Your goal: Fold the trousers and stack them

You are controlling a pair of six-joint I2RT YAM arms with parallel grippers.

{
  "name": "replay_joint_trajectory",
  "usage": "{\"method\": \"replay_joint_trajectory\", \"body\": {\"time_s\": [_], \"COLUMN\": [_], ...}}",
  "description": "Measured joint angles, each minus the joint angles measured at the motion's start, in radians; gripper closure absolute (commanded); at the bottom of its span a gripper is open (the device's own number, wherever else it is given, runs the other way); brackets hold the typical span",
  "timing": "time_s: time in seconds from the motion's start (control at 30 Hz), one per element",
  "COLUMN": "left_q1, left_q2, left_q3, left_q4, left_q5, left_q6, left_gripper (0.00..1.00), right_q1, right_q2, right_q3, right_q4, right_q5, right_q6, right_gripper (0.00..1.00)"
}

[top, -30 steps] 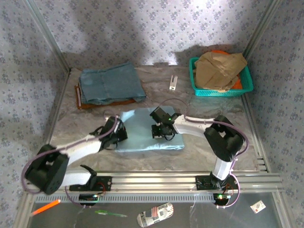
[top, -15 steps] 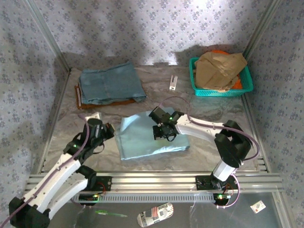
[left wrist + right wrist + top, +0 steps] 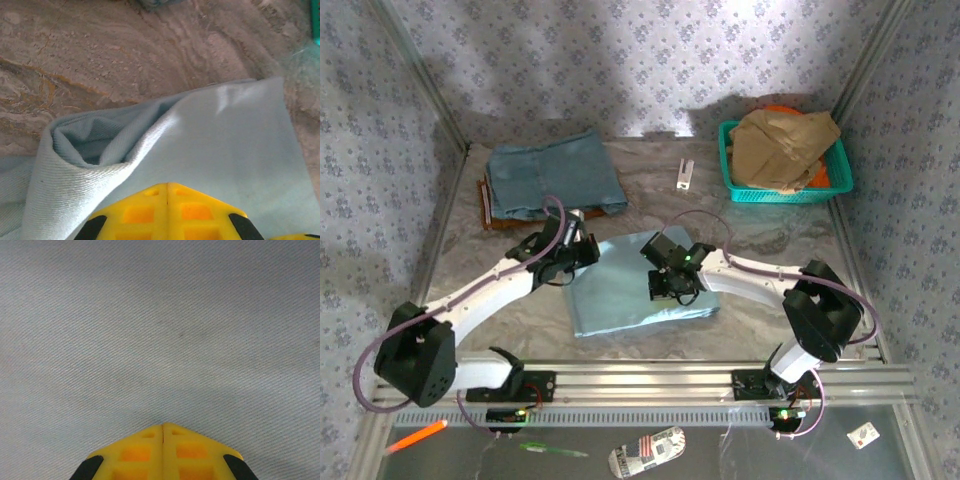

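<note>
Folded pale sky-blue trousers lie as a flat rectangle in the middle of the marbled table, just ahead of the two arms. The left gripper sits at the cloth's far left corner, its yellow fingers pressed together with nothing seen between them. Its wrist camera shows the edge there curled up into a small open fold beside the tips. The right gripper is likewise clenched, low over the centre-right of the trousers, with plain woven cloth spreading beneath its closed tips. Whether either one touches the fabric cannot be told. Well apart at the far left, a folded slate-blue denim garment rests on a folded brown one. At the far right, a green basket holds a crumpled tan garment. A small white object lies between them.
</note>
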Motion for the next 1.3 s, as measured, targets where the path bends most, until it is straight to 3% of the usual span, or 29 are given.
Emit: {"method": "replay_joint_trajectory", "body": {"time_s": [0.33, 0.5, 0.7, 0.83, 0.9, 0.97, 1.07, 1.3], "left_q1": [0.124, 0.135, 0.148, 0.157, 0.159, 0.161, 0.16, 0.095], "left_q2": [0.087, 0.181, 0.184, 0.108, 0.011, -0.096, -0.24, -0.305], "left_q3": [-0.04, -0.077, -0.124, -0.108, -0.097, -0.092, -0.094, -0.289], "left_q4": [0.069, 0.127, 0.174, 0.066, -0.018, -0.084, -0.171, -0.237], "left_q5": [-0.008, -0.013, -0.009, -0.011, -0.013, -0.011, -0.004, 0.045], "left_q6": [0.038, 0.048, 0.048, 0.076, 0.081, 0.077, 0.051, -0.055], "left_gripper": [1.0, 1.0, 0.99, 0.57, 0.36, 0.28, 0.18, 0.15], "right_q1": [0.008, 0.022, 0.025, 0.024, 0.015, -0.009, -0.079, -0.34], "right_q2": [0.0, 0.0, 0.0, -0.021, -0.051, -0.089, -0.14, -0.157], "right_q3": [-0.026, -0.068, -0.103, -0.09, -0.066, -0.037, 0.002, 0.014], "right_q4": [0.023, 0.058, 0.097, 0.064, 0.021, -0.013, -0.054, -0.091], "right_q5": [-0.001, -0.001, -0.011, -0.011, -0.011, -0.014, -0.008, -0.016], "right_q6": [0.005, 0.019, 0.03, 0.017, -0.01, -0.04, -0.108, -0.268], "right_gripper": [1.0, 1.0, 1.0, 0.89, 0.75, 0.54, 0.35, 0.31]}}
